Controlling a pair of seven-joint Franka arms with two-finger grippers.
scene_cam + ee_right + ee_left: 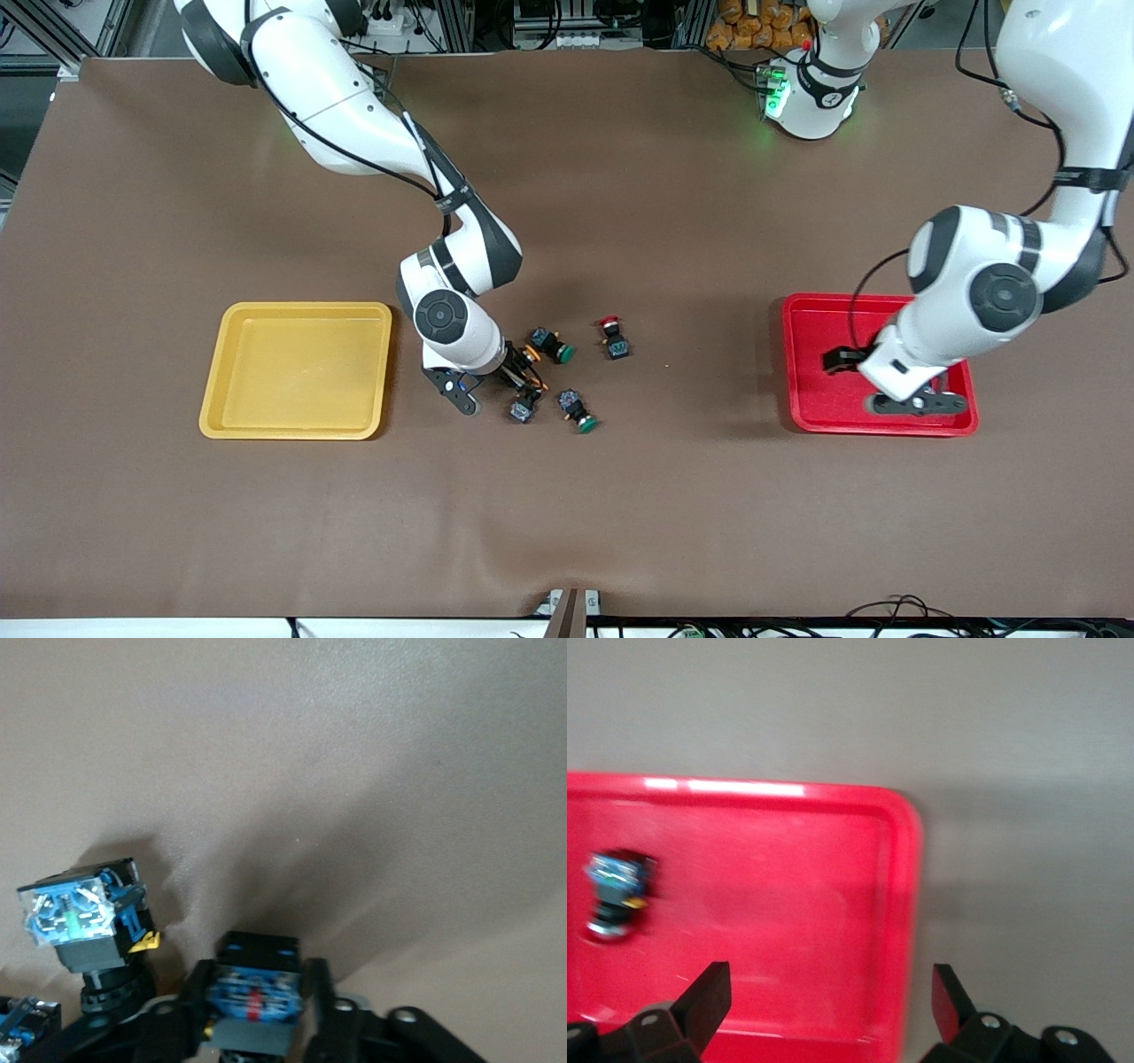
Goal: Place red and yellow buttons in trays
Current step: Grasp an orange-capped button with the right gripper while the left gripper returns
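Note:
My right gripper (521, 370) is down in the cluster of buttons mid-table, shut on a yellow button (255, 997) whose blue back faces the wrist camera. A second yellow button (524, 409) lies just nearer the front camera. The red button (611, 337) sits apart, toward the left arm's end. The yellow tray (297, 369) beside the right arm holds nothing. My left gripper (831, 979) hangs open over a corner of the red tray (771, 815), and a black-bodied button (618, 890) lies in that tray (819, 408), clear of the fingers.
Two green-capped switches (555, 346) (578, 411) lie in the same cluster, close to the right gripper. One lies on its side right beside the held button (80, 921). Brown mat covers the table between the trays.

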